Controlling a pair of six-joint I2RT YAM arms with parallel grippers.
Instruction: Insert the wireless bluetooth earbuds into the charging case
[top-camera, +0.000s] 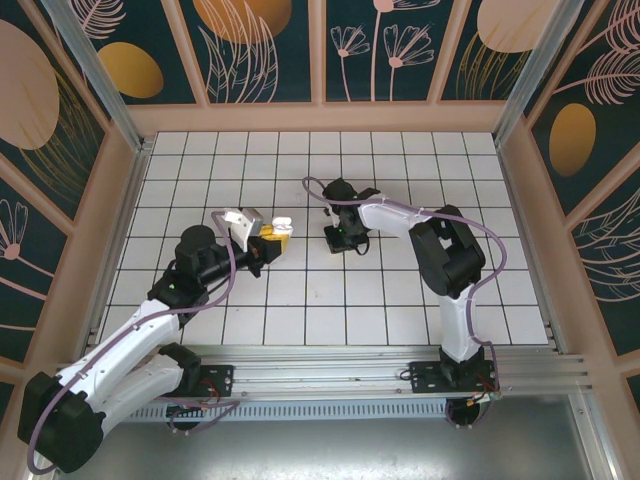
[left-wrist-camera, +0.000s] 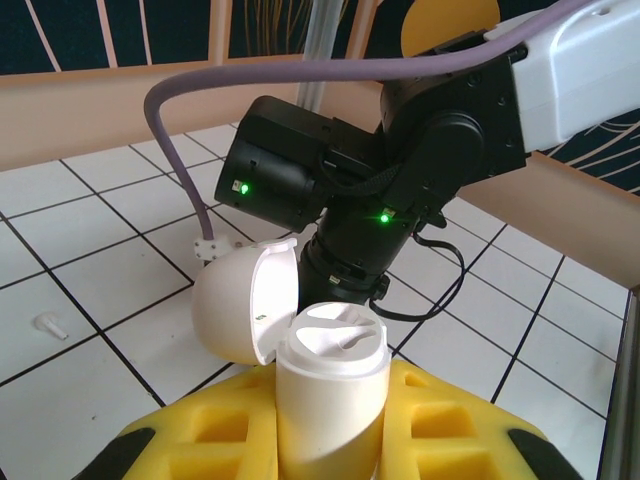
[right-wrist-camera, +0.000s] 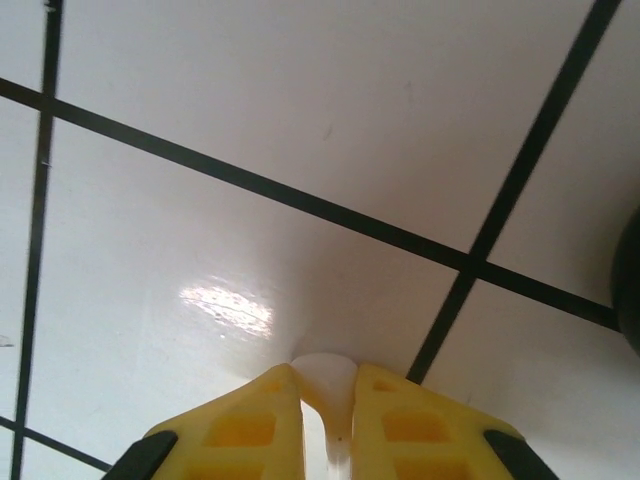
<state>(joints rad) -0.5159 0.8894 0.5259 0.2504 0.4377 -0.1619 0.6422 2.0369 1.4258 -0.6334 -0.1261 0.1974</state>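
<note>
Picking up a bud is the step in hand. In the left wrist view the left jaws clamp the white charging case (left-wrist-camera: 330, 385) and hold it upright. Its domed lid (left-wrist-camera: 240, 315) is swung open to one side, so the moulded wells face up. Just beyond the case the right arm's black wrist (left-wrist-camera: 340, 190) reaches down to the desk (left-wrist-camera: 90, 280) near its middle. There the right jaws stand narrow, pinched on a white earbud (right-wrist-camera: 325, 385) that rests on a tile.

The next move, as I judge it, calls for lifting the bud clear, carrying it the short way to the case, turning its stem down and lining it up with a well. The bud is tiny and smooth and could slip or twist.

The right wrist view alone shows the pinch; from above, the wrist hides it. The top view shows both arms meeting mid-desk. The left wrist view adds what looks like a second white bud (left-wrist-camera: 48, 325) lying loose on the desk.
</note>
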